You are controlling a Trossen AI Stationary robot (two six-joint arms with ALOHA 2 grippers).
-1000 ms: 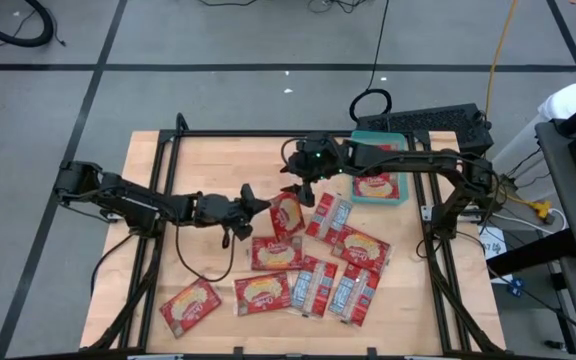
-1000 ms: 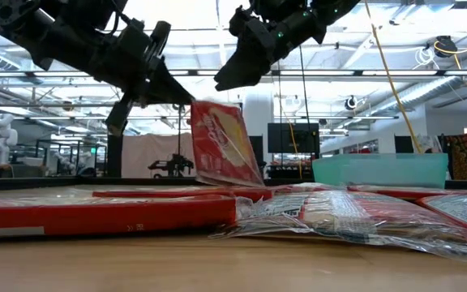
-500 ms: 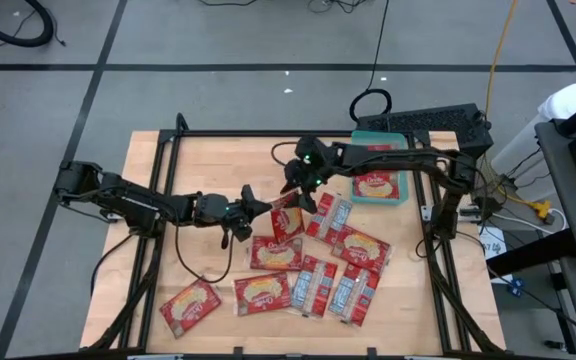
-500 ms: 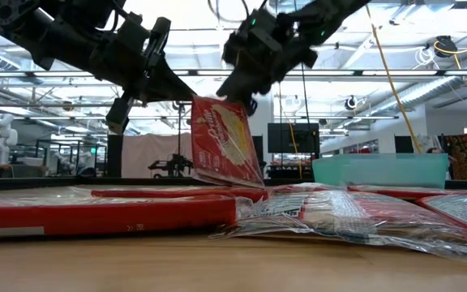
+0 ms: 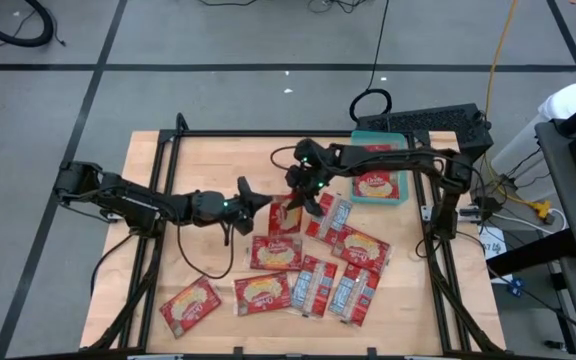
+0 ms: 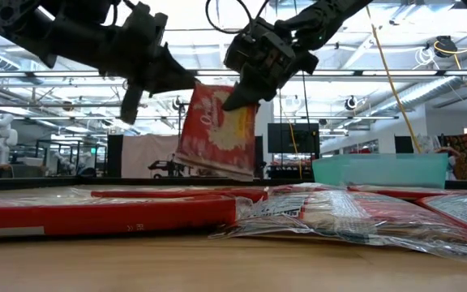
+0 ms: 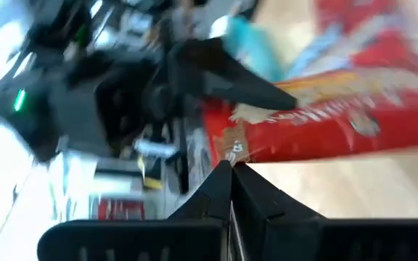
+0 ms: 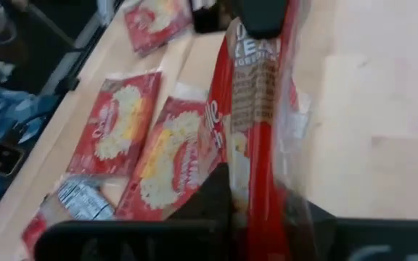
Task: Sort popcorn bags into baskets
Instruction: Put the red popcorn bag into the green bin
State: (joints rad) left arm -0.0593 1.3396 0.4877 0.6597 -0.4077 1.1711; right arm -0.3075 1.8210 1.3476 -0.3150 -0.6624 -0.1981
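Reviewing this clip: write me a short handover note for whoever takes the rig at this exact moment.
Right pincer: shut on a popcorn bag, holding it upright and clear of the table near the middle.
Left pincer: shut, still pinching a corner of that bag.
Teal basket: at the table's far right, two bags visible inside.
Loose bags: a cluster at centre and near side, plus one lone bag near the left front.
Done: two bags sorted, one lifted.
Left: carry the held bag to the basket, then sort the rest.
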